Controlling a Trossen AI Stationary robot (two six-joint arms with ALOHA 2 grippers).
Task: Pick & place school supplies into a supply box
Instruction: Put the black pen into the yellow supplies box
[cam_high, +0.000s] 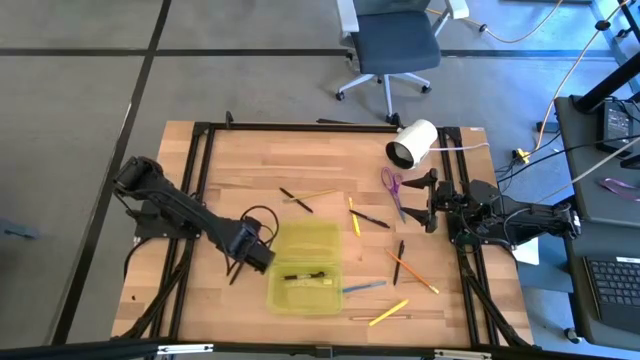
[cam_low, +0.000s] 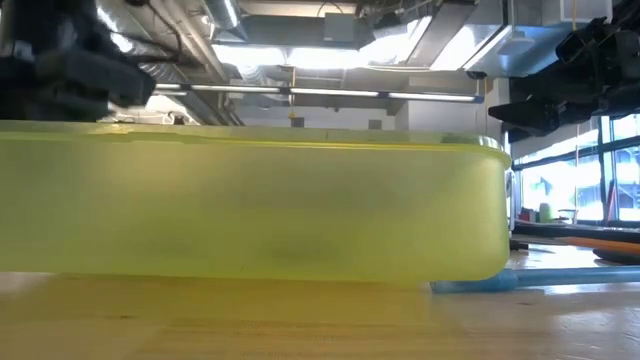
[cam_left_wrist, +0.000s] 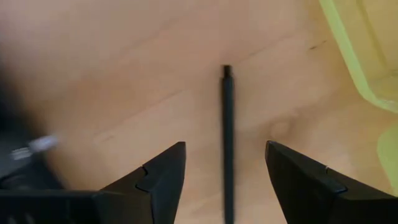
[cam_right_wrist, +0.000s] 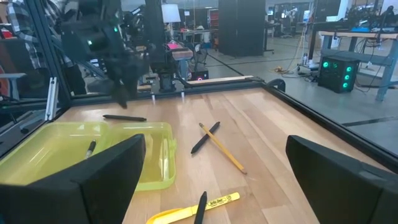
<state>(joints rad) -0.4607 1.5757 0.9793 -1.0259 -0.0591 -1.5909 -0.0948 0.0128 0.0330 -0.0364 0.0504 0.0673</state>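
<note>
Left pincer (cam_left_wrist: 225, 171) open astride black pen (cam_left_wrist: 227, 143) — pen's near end cut off.

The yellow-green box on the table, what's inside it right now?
The supply box lies open with one black pen in its lower half and a bare lid half. Seen from table height, its cloudy wall hides the contents.

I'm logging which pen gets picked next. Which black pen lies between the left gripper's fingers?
The black pen on the bare wood beside the box, under the open left gripper; the other black pens lie in the box or farther right.
</note>
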